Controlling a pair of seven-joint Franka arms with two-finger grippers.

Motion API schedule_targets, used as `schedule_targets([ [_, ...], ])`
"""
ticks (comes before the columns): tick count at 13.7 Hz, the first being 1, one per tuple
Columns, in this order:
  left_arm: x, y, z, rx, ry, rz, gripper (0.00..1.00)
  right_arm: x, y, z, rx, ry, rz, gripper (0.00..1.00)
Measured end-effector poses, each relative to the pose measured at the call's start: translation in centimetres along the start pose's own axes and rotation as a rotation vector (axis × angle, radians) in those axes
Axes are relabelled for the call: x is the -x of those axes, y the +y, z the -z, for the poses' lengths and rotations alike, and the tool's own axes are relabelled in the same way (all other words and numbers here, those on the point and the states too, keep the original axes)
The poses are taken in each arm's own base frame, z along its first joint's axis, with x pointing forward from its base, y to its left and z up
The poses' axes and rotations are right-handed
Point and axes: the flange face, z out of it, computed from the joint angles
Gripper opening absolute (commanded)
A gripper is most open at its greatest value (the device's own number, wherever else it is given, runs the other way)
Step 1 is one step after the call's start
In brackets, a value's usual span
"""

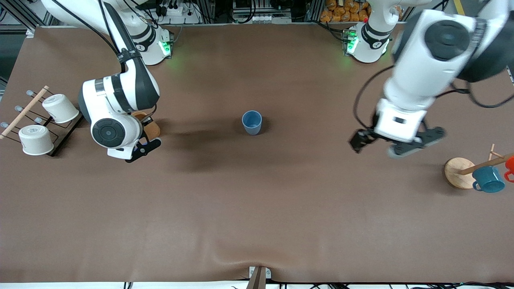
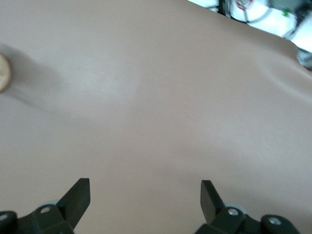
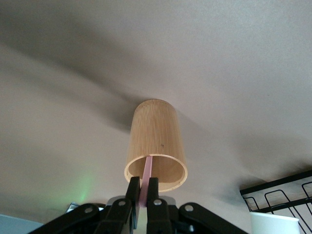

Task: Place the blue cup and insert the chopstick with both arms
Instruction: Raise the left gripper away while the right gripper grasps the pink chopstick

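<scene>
Right gripper (image 3: 143, 195), clamped on the chopstick (image 3: 146, 175), hovers over the holder (image 3: 157, 146), with the stick's long axis running down into the holder's mouth. Landmark: the cup (image 1: 251, 122), upright at mid-table. The holder stands toward the right arm's end from it, so the stick must travel cupward. Left gripper (image 1: 395, 143), fingers spread and empty, hangs over bare table toward the left arm's end from the cup. Only the right wrist view shows the stick; the front view hides it under the arm.
</scene>
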Motion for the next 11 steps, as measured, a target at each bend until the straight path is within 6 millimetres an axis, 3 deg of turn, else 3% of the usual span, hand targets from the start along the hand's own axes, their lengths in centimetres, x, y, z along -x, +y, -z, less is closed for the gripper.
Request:
schedule_targets([
  [4,-3.0,-4.5,1.1,-0.023,0.0,0.047,1.0,1.0,-0.1,1.9,-0.002,-0.006,0.015,0.0],
  [11,-4.4,-11.4,6.1,-0.019,-0.02,-0.066,1.0,4.4,0.2,10.3,0.011,0.054,0.007,0.0],
])
